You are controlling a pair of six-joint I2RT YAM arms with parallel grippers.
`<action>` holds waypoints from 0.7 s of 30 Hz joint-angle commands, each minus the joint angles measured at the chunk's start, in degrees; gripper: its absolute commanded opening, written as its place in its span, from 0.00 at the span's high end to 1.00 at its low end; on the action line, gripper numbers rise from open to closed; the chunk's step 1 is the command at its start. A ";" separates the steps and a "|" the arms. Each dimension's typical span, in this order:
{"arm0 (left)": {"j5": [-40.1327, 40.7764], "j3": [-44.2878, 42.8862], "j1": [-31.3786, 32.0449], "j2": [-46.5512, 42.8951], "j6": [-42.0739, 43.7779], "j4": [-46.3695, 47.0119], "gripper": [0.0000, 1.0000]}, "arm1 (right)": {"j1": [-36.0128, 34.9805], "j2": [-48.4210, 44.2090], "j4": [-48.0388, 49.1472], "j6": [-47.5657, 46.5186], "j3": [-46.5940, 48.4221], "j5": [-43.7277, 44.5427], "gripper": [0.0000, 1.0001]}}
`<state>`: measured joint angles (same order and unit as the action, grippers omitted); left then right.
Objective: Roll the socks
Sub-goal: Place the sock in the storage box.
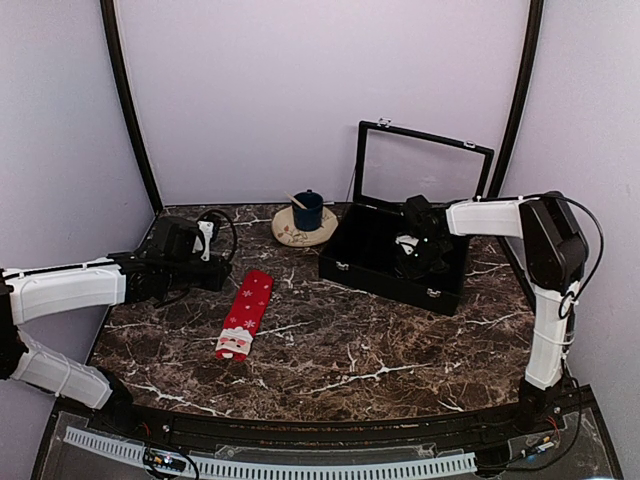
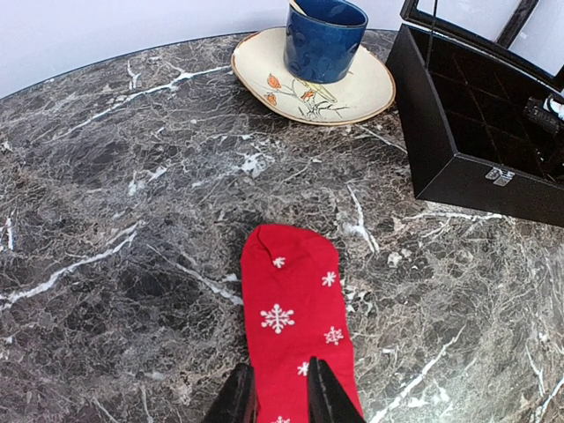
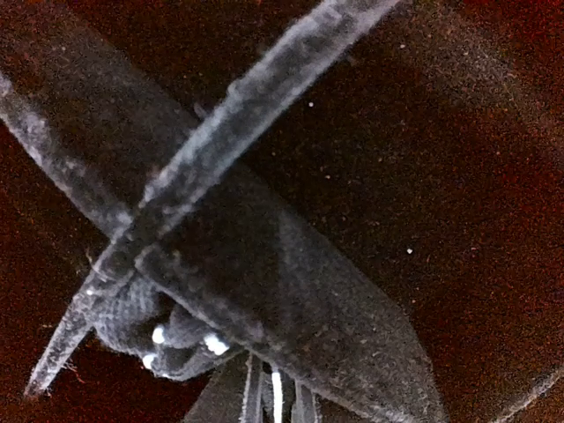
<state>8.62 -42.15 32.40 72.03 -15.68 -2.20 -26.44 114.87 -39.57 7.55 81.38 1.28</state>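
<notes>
Dark marble tabletop carries the red sock (image 1: 244, 314) flat left of centre, the left gripper (image 2: 280, 366) poised over it with jaws narrowly parted to begin rolling, while the right gripper (image 1: 420, 250) reaches into the black box (image 1: 380, 280), seemingly for the black sock (image 3: 132, 317), its grip unreadable.

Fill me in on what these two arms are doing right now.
The left gripper is raised over one end of the red sock, which lies flat and unrolled on the marble table. The right gripper is down inside the open black case, among its dividers, close to dark fabric that may be the black sock. Whether either gripper has a hold is unclear.
</notes>
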 commanded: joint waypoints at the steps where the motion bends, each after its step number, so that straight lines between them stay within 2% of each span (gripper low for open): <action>1: 0.16 0.92 -0.25 -2.06 0.65 -0.47 0.77 | 1.15 1.37 -7.09 -0.66 0.60 2.42 1.00; 21: 0.16 -0.09 -0.27 -0.49 2.75 -0.04 0.77 | 1.74 2.26 -13.71 -0.19 5.10 1.65 1.00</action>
<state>8.62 -42.15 32.40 71.53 -14.15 -2.22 -25.80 115.04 -48.25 7.38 85.49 1.30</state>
